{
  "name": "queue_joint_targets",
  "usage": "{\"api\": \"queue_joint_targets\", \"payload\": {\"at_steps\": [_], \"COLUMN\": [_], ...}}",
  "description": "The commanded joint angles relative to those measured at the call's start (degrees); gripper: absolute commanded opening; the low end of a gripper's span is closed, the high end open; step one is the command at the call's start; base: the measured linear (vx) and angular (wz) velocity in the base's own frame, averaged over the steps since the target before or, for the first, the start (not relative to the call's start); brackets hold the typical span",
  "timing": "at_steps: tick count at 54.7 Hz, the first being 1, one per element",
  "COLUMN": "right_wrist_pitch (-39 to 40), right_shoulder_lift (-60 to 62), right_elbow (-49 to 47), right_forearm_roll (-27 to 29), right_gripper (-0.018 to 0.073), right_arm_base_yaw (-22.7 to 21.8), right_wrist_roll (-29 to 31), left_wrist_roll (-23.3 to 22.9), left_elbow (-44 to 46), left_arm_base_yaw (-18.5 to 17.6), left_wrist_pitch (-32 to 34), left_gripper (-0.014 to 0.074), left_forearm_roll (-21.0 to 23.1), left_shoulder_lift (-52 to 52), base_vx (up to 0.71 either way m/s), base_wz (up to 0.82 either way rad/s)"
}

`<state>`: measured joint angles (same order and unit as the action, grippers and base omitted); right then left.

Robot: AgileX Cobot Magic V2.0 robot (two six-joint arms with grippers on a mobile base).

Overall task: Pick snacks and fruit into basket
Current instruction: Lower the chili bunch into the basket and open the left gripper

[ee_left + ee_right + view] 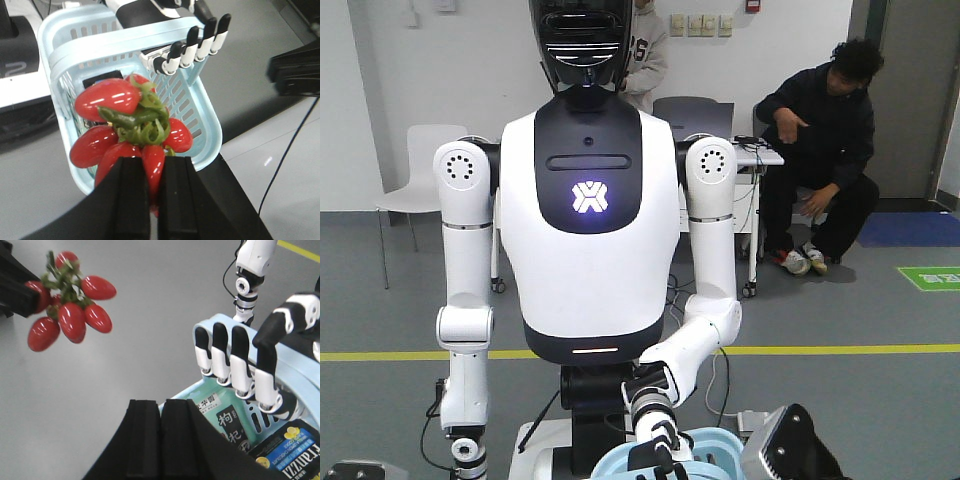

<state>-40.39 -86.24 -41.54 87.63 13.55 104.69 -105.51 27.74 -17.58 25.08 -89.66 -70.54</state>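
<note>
The left gripper (154, 172) fills the bottom of the left wrist view. Its two black jaws are squeezed tight on one red fruit at the bottom of a bunch of red fruits (127, 125). The fruits are long and shiny, with curly green stems in the middle. The bunch hangs right over the basket (210, 125), a light-blue one with holes in its sides. It does not touch the basket.

In the right wrist view, the right gripper (160, 407) is at the bottom middle. Its jaws are pressed together with nothing between them. The same bunch of red fruits (67, 305) shows in the upper left, up in the air over the grey floor (125, 350).

A robot hand (240, 365) with black and white fingers holds the basket (180, 392) by its edge on the right side. The snacks (220, 412) lie inside the basket at the lower right: a mint-green pouch with a white label on top and a black strip with white characters. A dark pack (290, 455) with yellow dots lies just beside it.

In the front view, a big white and black robot (590, 200) stands facing the camera. It holds the basket (720, 442) at the bottom edge. A person in black (820, 150) sits behind it in the upper right.
</note>
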Motion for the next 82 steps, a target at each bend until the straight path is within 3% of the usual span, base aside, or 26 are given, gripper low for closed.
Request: {"api": "queue_joint_targets", "payload": {"at_steps": [1,13,20,48,49,60,82], "right_wrist_pitch": [-2.7,-2.57,-2.57,-2.55,-2.55,-2.55,-2.17], "right_shoulder_lift": [3.68,5.0,5.0,5.0,5.0,5.0,5.0], "right_elbow": [-1.14,-1.14,-1.14,-1.14,-1.14,-1.14,-1.14], "right_forearm_roll": [2.4,2.39,2.55,6.54,6.59,6.59,6.58], "right_gripper": [-0.0014,-0.0013,-0.0013,-0.0013,-0.0013,-0.0013,-0.0013], "right_arm_base_yaw": [-0.1,-0.1,-0.1,-0.1,-0.1,-0.1,-0.1], "right_wrist_roll": [0.03,0.03,0.03,0.14,0.14,0.14,0.14], "left_wrist_roll": [1.01,12.83,16.64,16.73,19.1,19.69,21.17], "left_elbow": [1.84,3.81,6.07,11.17,11.17,11.17,11.17], "left_arm_base_yaw": [-0.23,-0.23,-0.23,-0.28,-0.28,-0.28,-0.28], "left_wrist_pitch": [0.9,3.65,4.54,14.59,15.93,16.99,19.76], "left_gripper": [0.0003,0.0003,0.0003,0.0003,0.0003,0.0003,0.0003], "left_forearm_roll": [5.02,16.08,20.28,22.36,23.5,26.72,27.9], "left_shoulder_lift": [-0.47,-3.89,-6.65,-23.76,-27.04,-29.0,-29.61], "base_vx": [0.0,0.0,0.0,0.0,0.0,0.0,0.0], "base_wz": [0.0,0.0,0.0,0.0,0.0,0.0,0.0]}}
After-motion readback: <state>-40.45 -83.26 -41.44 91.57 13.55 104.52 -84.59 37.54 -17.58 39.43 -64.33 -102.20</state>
